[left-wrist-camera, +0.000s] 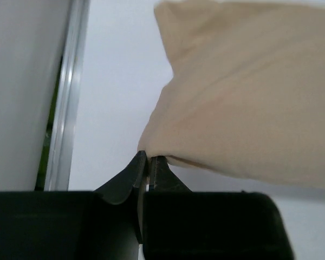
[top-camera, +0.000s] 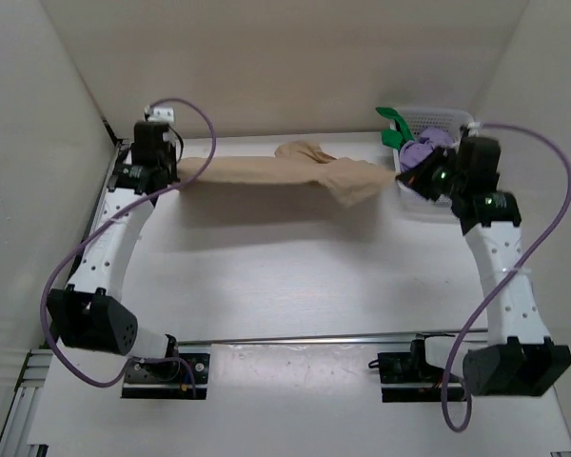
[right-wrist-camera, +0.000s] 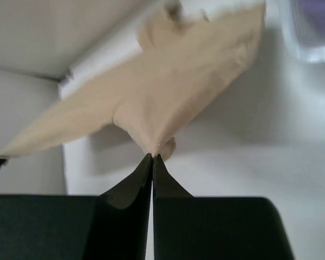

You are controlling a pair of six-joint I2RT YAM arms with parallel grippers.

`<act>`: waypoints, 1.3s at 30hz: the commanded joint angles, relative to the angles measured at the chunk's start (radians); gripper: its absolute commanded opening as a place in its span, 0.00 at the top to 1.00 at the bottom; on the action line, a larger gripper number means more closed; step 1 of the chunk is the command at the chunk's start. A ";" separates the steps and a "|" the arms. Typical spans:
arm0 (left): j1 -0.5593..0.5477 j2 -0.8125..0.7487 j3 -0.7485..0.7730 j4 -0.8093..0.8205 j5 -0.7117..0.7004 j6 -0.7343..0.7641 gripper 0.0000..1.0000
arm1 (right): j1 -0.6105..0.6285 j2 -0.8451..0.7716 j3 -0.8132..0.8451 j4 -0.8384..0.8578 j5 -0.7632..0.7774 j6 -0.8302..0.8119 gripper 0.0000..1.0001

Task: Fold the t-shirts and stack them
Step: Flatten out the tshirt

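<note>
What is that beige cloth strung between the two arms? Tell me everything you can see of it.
It is a plain tan soft cloth t-shirt, stretched sideways above the far part of the white table, casting a shadow on it. The left end effector pinches one end shut, the right end effector the other. It is bunched and wrinkled near the middle, and a fold sags toward the right.

tan t-shirt point(top-camera: 257, 173): plain beige | purple t-shirt point(top-camera: 421, 152), 2 o'clock: pale lilac | green t-shirt point(top-camera: 391, 124): bright | basket point(top-camera: 443, 115): white mesh
</note>
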 commanded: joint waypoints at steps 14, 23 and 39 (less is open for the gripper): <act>0.013 -0.284 -0.724 -0.111 0.164 0.000 0.90 | 0.229 -0.001 -0.486 -0.132 -0.003 -0.021 1.00; -0.050 0.232 0.164 -0.099 0.179 0.000 0.90 | 0.091 0.887 1.102 -0.333 -0.131 0.012 1.00; -0.019 0.233 0.504 0.007 0.127 0.000 0.90 | -0.001 0.467 0.700 0.204 -0.152 0.185 1.00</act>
